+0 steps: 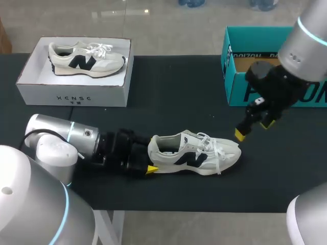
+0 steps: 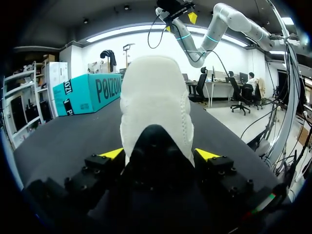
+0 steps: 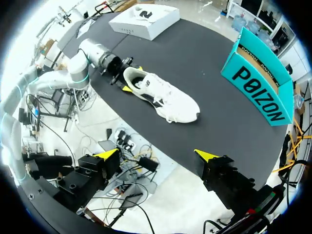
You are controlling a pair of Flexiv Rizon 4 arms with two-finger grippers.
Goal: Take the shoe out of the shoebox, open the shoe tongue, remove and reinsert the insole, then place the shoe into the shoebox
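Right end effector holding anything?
No, the right end effector is open and empty; the shoe lies well ahead of it.

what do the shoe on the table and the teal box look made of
The shoe looks like matte off-white mesh and suede-like panels, dimpled fabric at the heel, woven laces. The teal box is probably cardboard: matte printed outside, bare brown inside.

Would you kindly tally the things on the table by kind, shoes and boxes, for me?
Shoes: 2 (loose shoe, boxed shoe)
Boxes: 2 (white box, teal box)
Total: 4
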